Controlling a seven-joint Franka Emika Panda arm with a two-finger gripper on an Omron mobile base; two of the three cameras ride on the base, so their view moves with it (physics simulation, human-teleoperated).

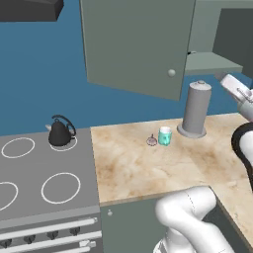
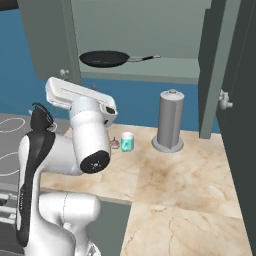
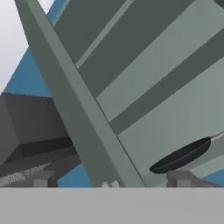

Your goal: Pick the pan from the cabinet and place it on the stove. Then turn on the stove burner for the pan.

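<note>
Pan (image 2: 104, 59) lies flat on the open cabinet's (image 2: 150, 75) lower shelf near its left end, handle pointing right along the shelf. Hand (image 3: 111, 179), fingers apart and empty, sits by the left door edge; it should clear that door, then close on the handle.

Black kettle (image 1: 61, 132) on stove (image 1: 44, 173), teal cup (image 1: 165, 136) on counter (image 1: 148, 168).

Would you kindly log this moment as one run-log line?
phase: approaching cabinet | gripper: open, empty | pan: on cabinet shelf | stove: kettle on back burner
</note>
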